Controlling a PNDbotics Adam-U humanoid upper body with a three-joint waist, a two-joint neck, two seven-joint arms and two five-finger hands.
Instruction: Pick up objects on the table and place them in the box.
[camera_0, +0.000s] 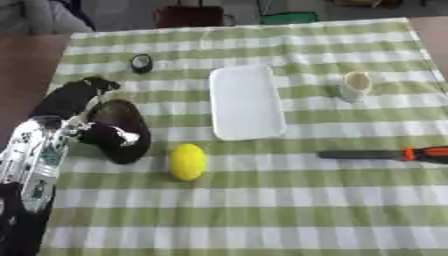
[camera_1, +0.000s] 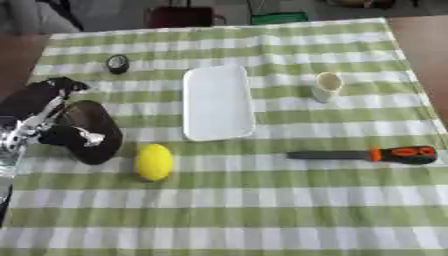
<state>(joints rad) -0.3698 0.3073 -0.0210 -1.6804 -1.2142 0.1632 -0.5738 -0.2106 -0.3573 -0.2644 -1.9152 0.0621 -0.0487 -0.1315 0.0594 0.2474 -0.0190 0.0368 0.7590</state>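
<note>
Green-and-white checked tablecloth (camera_0: 262, 200) covers the table. White tray (camera_0: 246, 102), the landmark, lies at centre, its long axis running near to far; nothing lies in it. Left arm (camera_0: 39, 155) enters from the left edge, well left of the tray, forearm slanting up toward the far side. Left hand (camera_0: 109, 135), black, lies over a dark oval object (camera_0: 122, 127) left of the tray, fingers open around it; whether they grip it cannot be told. The dark object's long axis runs near to far, tilted slightly. Screwdriver (camera_1: 363, 155), near-right of the tray, lies crosswise, orange-and-black handle pointing right, dark shaft pointing left. Yellow ball (camera_0: 187, 161), just near-left of the tray, stands apart from the hand. Pale cup (camera_0: 355, 86), right of the tray, upright, contents unclear. Small dark round object (camera_0: 141, 63), far-left of the tray.
</note>
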